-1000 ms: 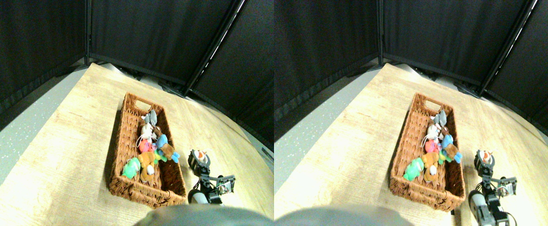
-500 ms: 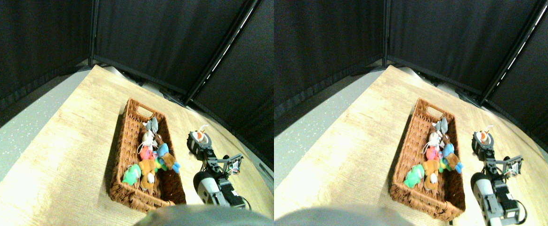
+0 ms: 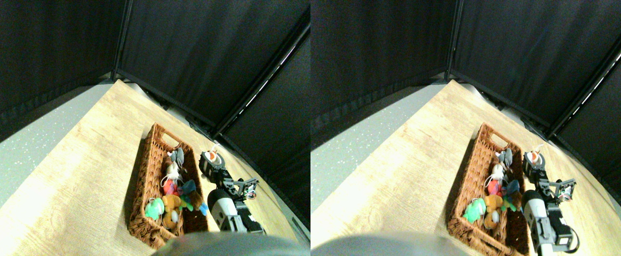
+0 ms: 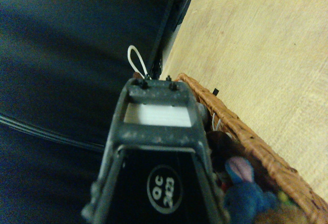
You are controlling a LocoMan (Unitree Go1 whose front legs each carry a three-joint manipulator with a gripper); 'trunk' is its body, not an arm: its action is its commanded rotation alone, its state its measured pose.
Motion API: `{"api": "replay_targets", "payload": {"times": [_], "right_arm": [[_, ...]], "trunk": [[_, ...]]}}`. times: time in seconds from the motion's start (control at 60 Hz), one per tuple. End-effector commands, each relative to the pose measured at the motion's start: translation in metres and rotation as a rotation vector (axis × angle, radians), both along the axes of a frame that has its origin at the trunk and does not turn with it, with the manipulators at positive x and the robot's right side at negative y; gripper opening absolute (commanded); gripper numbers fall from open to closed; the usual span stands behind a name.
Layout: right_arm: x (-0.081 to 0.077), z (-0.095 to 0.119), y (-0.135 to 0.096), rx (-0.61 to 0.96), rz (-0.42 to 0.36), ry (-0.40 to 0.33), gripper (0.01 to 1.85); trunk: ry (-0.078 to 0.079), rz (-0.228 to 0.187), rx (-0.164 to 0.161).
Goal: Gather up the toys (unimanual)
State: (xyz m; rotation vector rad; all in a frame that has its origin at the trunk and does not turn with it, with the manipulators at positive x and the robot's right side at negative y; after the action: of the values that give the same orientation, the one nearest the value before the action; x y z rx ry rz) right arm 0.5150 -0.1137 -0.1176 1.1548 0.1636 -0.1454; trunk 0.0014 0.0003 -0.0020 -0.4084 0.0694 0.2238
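A brown wicker basket [image 3: 144, 176] lies on the wooden board, and its rim [image 4: 256, 142] also shows in the wrist view. Inside it lie several toys: grey [image 3: 176, 156], white [image 3: 172, 170], red-pink [image 3: 169, 186], blue [image 3: 188, 188], green [image 3: 154, 209] and orange [image 3: 170, 202]. My right gripper [image 3: 211, 161] hangs just beside the basket's right rim, shut on a small orange and white toy [image 3: 212, 156]. In the wrist view the toy's white loop [image 4: 135, 60] sticks out past the jaw tip, and a blue toy [image 4: 246, 196] lies in the basket beside the jaw.
Black curtain panels on poles [image 3: 252, 90] close off the back and right, near the basket's far end. The wooden board [image 3: 92, 176] spreads to the left of the basket. Grey speckled floor [image 3: 17, 160] borders the board on the left.
The whole view has shifted. My right gripper, still holding the orange and white toy, has risen and moved closer to the basket's right rim, toward its far end.
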Motion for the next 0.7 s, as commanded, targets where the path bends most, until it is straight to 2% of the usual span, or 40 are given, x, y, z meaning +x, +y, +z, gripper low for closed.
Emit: {"api": "replay_targets", "payload": {"times": [0.017, 0.283, 0.35, 0.367, 0.417, 0.433, 0.483, 0.5, 0.6, 0.7], "right_arm": [[0.003, 0.003, 0.003, 0.025, 0.03, -0.028, 0.06], [0.002, 0.0, 0.013, 0.025, 0.051, -0.013, 0.06], [0.001, -0.001, 0.013, 0.031, 0.082, -0.012, 0.06], [0.001, -0.001, 0.013, 0.015, 0.089, -0.013, 0.11], [0.0, 0.0, 0.013, -0.015, 0.103, 0.011, 0.5], [0.0, 0.0, 0.013, -0.015, 0.103, 0.011, 0.5], [-0.001, 0.001, 0.012, -0.008, 0.117, 0.018, 0.87], [0.0, 0.001, 0.011, -0.003, 0.12, 0.022, 0.95], [0.002, 0.001, 0.01, 0.006, 0.13, 0.015, 1.06], [0.003, 0.006, 0.012, -0.003, 0.118, 0.009, 1.07]], "trunk": [[-0.01, 0.035, -0.04], [-0.019, 0.043, -0.054], [-0.021, 0.044, -0.059], [-0.021, 0.044, -0.059], [-0.022, 0.048, -0.061], [-0.022, 0.048, -0.062], [-0.024, 0.051, -0.063], [-0.024, 0.051, -0.063], [-0.024, 0.054, -0.065], [-0.025, 0.054, -0.065]]}}
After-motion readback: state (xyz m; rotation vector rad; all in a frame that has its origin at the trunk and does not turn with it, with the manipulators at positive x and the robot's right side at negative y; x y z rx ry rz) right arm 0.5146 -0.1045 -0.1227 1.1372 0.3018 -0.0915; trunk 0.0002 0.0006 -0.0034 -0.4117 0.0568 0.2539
